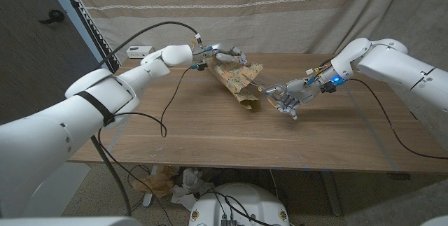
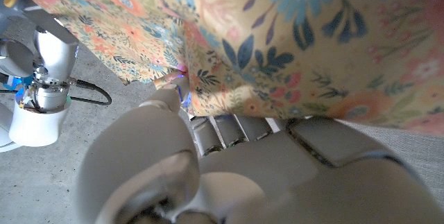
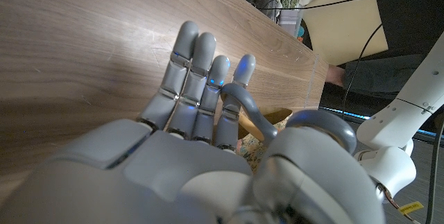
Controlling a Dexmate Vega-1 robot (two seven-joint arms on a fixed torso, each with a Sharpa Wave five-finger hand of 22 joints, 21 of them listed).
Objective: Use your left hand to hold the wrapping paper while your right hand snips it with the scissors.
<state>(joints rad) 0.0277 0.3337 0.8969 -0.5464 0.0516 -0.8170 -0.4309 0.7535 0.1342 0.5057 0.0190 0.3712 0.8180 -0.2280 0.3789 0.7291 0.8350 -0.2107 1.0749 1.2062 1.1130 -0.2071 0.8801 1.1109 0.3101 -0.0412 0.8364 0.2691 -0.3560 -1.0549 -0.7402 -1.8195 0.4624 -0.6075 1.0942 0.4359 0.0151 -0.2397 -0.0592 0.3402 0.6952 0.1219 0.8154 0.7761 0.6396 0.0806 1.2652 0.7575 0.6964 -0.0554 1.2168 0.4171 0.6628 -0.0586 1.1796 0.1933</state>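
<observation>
I have the left hand (image 1: pixel 227 56) up in the upper middle of the head view, fingers closed on the far end of the wrapping paper (image 1: pixel 238 79). The left wrist view shows the floral sheet draped over those fingers (image 2: pixel 208 130), so the hold looks real. I keep it raised there so the paper slopes down toward the frame's centre, its lower end touching or just above the table (image 1: pixel 210 135), which keeps the sheet stretched for a blade to bite.

My right hand (image 1: pixel 288 96) sits just right of centre, at the paper's lower end. In the right wrist view a grey loop, which I take to be a handle of the scissors (image 3: pixel 253 116), lies against its fingers (image 3: pixel 198 78), so I judge the hand is holding them. A long thin blade can be made out in the head view, running from the right hand up and left to the edge of the paper.

Farther out, a small white box (image 1: pixel 138 51) sits at the table's upper-left corner, and a striped curtain (image 1: pixel 280 2) hangs behind.
</observation>
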